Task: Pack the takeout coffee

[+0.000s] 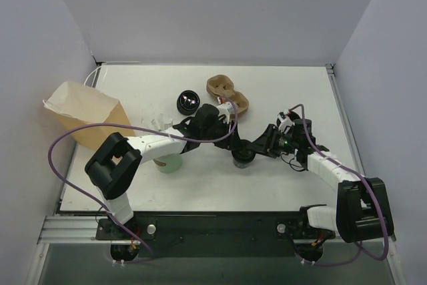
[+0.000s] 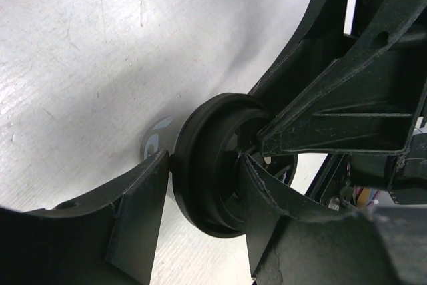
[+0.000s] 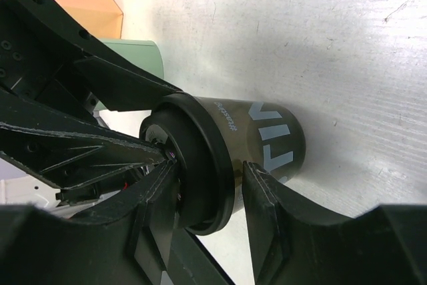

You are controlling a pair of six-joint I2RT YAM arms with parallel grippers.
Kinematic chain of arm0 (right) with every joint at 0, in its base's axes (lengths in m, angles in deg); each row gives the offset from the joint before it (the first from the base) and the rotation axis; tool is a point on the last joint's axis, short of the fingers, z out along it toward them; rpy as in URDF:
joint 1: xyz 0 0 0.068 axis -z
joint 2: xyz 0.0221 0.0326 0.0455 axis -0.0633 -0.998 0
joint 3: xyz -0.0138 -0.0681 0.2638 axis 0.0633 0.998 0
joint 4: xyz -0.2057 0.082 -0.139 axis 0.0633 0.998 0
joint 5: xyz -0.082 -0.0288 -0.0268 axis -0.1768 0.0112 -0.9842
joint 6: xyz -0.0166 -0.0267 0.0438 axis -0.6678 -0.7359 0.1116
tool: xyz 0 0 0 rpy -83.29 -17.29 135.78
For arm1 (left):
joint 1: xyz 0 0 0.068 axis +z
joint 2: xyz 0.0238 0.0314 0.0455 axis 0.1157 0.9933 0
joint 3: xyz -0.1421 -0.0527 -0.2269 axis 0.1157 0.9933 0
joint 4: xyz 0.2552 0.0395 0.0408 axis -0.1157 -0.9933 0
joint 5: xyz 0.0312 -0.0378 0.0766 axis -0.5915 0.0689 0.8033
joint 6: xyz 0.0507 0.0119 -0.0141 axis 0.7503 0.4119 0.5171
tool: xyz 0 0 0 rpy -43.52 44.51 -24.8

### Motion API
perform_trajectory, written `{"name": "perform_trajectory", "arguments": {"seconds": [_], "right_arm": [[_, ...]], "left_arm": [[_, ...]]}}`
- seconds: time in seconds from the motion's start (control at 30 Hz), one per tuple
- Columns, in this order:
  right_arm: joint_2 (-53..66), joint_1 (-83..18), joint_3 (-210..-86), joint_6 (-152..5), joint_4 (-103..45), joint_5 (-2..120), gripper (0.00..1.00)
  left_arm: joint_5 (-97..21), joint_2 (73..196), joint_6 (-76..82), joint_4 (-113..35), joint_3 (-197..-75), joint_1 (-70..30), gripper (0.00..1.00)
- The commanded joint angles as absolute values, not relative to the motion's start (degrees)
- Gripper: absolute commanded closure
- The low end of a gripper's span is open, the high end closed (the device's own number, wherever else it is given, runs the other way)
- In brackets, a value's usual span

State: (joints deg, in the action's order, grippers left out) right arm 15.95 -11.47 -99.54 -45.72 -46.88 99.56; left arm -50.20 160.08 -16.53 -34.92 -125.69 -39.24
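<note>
The takeout coffee (image 1: 242, 159), a short grey-brown cup with a black lid, stands upright on the table between my two grippers. My left gripper (image 1: 233, 147) reaches in from the left. In the left wrist view the takeout coffee (image 2: 200, 131) sits in the left gripper (image 2: 207, 158), one finger against the lid's rim, the other on the lid's top. My right gripper (image 1: 255, 147) comes from the right. In the right wrist view the right gripper (image 3: 210, 166) straddles the lid rim of the takeout coffee (image 3: 267, 131), one finger on the lid top and one against the wall just under the rim.
A green cup (image 1: 168, 163) stands left of the coffee under my left arm. A tan paper bag (image 1: 83, 115) lies at the far left. A lidless black cup (image 1: 188, 102) and a brown cup carrier (image 1: 227, 91) sit behind the grippers.
</note>
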Motion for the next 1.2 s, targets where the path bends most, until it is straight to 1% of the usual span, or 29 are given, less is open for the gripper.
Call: {"name": "perform_trajectory", "arguments": {"seconds": [0.0,0.23,0.33,0.47,0.7,0.97,1.17], "right_arm": [[15.07,-12.42,-98.31,-51.37,-33.14,91.92,0.65],[15.16,-12.42,-99.45,-52.25,-30.24,90.17,0.65],[15.43,-12.42,-99.71,-52.25,-30.15,89.9,0.66],[15.6,-12.42,-100.5,-52.6,-28.48,89.55,0.66],[16.04,-12.42,-100.94,-52.52,-27.69,89.28,0.66],[16.04,-12.51,-101.12,-52.34,-27.69,89.2,0.66],[16.04,-12.51,-100.51,-51.46,-28.48,88.32,0.66]], "left_arm": [[-52.84,159.96,-14.0,-43.46,-130.22,-38.97,0.44],[-55.39,158.21,-13.21,-45.48,-133.39,-36.95,0.44],[-56.19,157.15,-12.33,-46.71,-133.92,-35.63,0.41],[-54.17,156.19,-10.49,-48.73,-133.48,-34.4,0.41],[-52.94,156.8,-9.69,-48.56,-130.93,-34.31,0.43],[-54.25,158.47,-11.8,-43.64,-127.94,-34.31,0.43],[-53.29,159.26,-13.29,-41.88,-123.83,-34.66,0.47]]}}
